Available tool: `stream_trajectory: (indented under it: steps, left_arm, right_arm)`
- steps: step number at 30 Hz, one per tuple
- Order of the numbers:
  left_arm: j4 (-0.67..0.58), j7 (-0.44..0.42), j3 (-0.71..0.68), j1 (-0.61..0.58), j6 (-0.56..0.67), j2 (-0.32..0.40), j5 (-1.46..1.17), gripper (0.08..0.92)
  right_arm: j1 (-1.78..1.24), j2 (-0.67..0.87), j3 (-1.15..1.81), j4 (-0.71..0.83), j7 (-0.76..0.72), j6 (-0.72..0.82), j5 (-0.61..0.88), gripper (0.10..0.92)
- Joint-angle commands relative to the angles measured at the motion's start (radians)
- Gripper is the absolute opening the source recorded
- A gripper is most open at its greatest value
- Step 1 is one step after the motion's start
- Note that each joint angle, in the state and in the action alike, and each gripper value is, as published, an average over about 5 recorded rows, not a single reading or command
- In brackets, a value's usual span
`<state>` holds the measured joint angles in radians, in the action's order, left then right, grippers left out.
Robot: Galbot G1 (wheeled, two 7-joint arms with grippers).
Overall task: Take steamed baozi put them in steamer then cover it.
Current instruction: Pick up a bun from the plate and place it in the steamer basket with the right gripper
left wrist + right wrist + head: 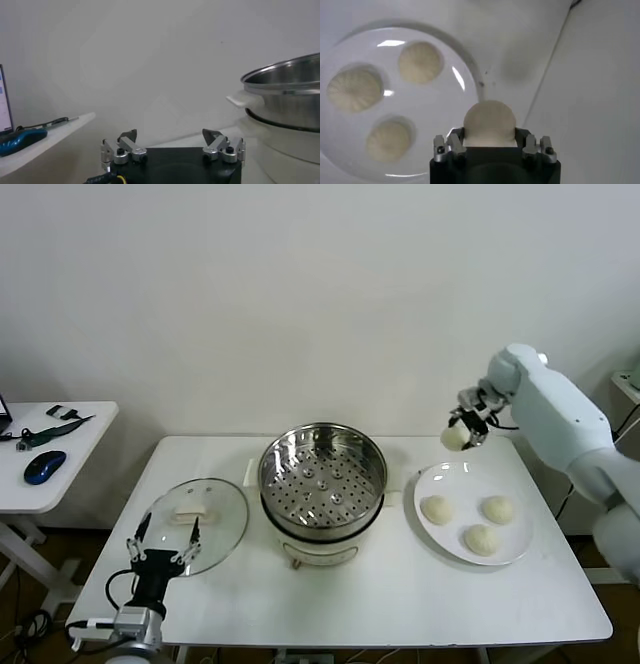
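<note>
Here the right gripper (pixel 462 432) hangs above the round white plate (pixel 437 533), fingers clamped on one creamy-white dough bun (pixel 489 122); three buns (pixel 482 539) lie below. The left gripper (pixel 161 545), jaws spread wide and empty, rests beside the glass lid (pixel 228 514), near the empty shiny steel steamer (pixel 322 474).

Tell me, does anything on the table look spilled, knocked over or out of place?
Nothing stands out. The steamer sits upright and uncovered, the cover lies flat beside it, and three baozi rest on the plate. The right gripper holds a fourth baozi above the table; the left gripper hovers open near the cover.
</note>
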<state>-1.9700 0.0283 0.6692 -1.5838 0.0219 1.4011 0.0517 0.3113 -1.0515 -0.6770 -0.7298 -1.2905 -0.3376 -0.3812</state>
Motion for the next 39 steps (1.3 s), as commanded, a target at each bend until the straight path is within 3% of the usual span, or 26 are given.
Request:
stream_trajectory:
  steps: [1,10,18,30,39]
  left_arm:
    - [-0.003,0.0,-0.006,-0.004,0.0,-0.001,0.0,0.823]
    - [0.002,0.0,-0.013,-0.012,0.001,-0.003,-0.003,0.823]
    - [0.0,0.0,-0.008,-0.017,0.004,-0.004,-0.009,0.823]
    - [-0.019,0.0,-0.009,-0.015,0.001,0.002,-0.01,0.823]
    - [-0.02,0.001,-0.015,-0.011,-0.002,0.003,-0.004,0.823]
  right_arm:
    - [0.229,-0.028,-0.314,-0.221,-0.052,-0.043,0.25,0.662]
    - [0.282,-0.218,-0.376,-0.273,-0.046,-0.133,0.244,0.662]
    - [0.156,-0.339,-0.329,-0.29,-0.012,-0.233,0.008,0.664]
    - [0.007,-0.397,-0.268,-0.245,0.062,-0.333,-0.283,0.67]
    - [-0.023,-0.392,-0.27,-0.215,0.067,-0.334,-0.299,0.678]
